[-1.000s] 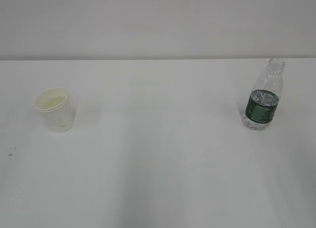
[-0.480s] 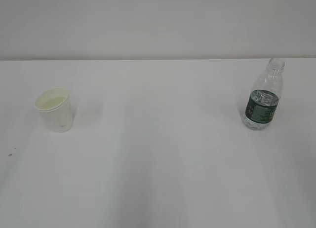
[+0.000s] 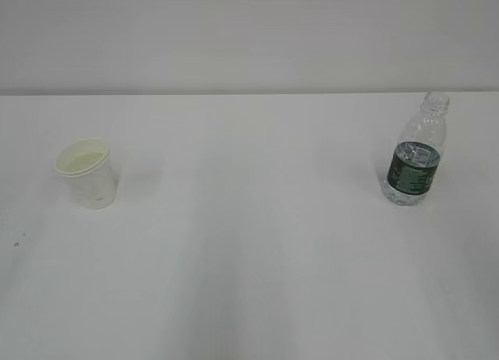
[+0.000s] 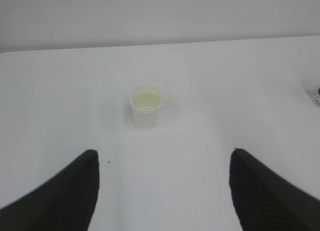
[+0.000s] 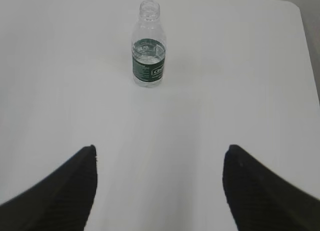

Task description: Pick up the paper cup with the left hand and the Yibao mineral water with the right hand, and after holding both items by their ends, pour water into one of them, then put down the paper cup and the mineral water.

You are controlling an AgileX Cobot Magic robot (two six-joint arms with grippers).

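White tabletop (image 3: pixel 257 243) fills nearly every view, meeting a pale wall (image 3: pixel 249 33) along a straight seam at the back. The cup (image 3: pixel 87 173) stands upright on the left of the exterior view, mouth up, its cream inside showing, with nothing touching it. The bottle (image 3: pixel 416 153) stands upright far over on the right, capless, green label around its lower half and a little water at the level of the label. The two are well apart, with bare table between them. A tiny dark speck (image 3: pixel 15 244) lies on the table in front of the cup, toward the left edge.

Neither arm appears in the exterior view. In the left wrist view the left gripper (image 4: pixel 164 191) has its two black fingers (image 4: pixel 65 196) spread wide at the lower corners, holding nothing; the cup (image 4: pixel 146 106) sits ahead of the gap and well apart from it, with open table in the path and only the speck (image 4: pixel 109 162) nearby. At that view's right edge a sliver of something clear shows, too little to identify.

In the right wrist view the right gripper (image 5: pixel 159 188) is likewise wide apart and empty, and the bottle (image 5: pixel 148 45) stands upright ahead, slightly left of the gap's middle, nothing between. The table's rounded far corner (image 5: pixel 295 6) shows at upper right.
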